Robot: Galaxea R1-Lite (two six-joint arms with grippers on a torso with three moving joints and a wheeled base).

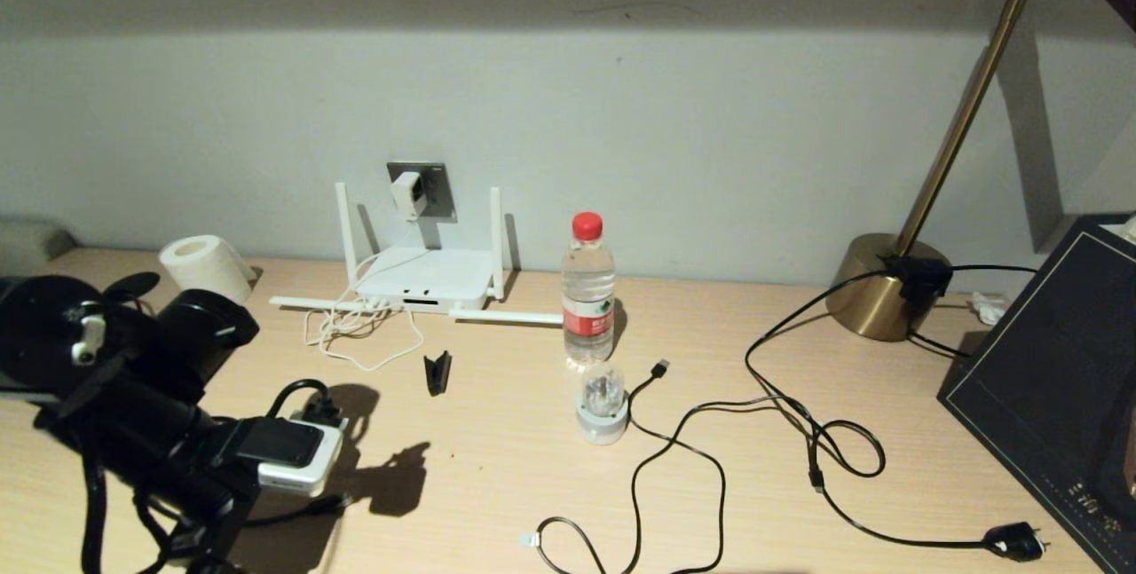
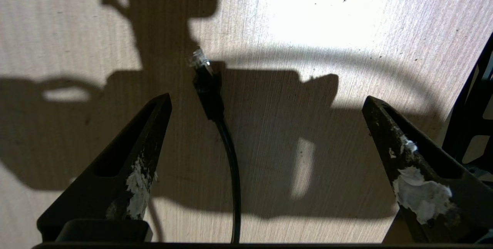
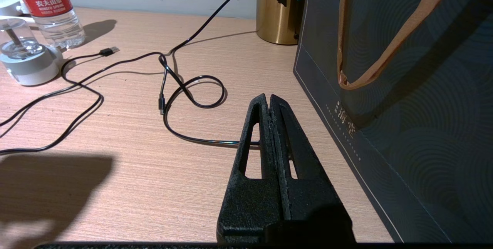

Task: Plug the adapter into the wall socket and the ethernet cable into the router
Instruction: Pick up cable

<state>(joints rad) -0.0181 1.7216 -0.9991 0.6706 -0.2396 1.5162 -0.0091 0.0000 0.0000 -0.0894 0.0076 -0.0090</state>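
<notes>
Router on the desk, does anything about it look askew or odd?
Yes: the flat white router has two stick antennas lying flat on the wooden desk while the other two stand upright. Its thin white cord lies tangled in front.

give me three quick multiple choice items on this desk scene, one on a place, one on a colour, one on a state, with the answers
1. Where is the small white boxy adapter?
A. lying on the desk
B. plugged into the square grey wall socket
C. on top of the flat white router

2. What colour is the cap of the clear plastic water bottle?
A. red
B. blue
C. white

3. How is the left hand set over the black ethernet cable?
A. shut on it
B. open, one finger on each side, not touching
C. shut beside it

Answers: 1 B, the adapter sits on the wall plate above the router. 2 A, the cap shows red. 3 B, the wrist view shows the fingers wide apart, the plug lying between them.
</notes>
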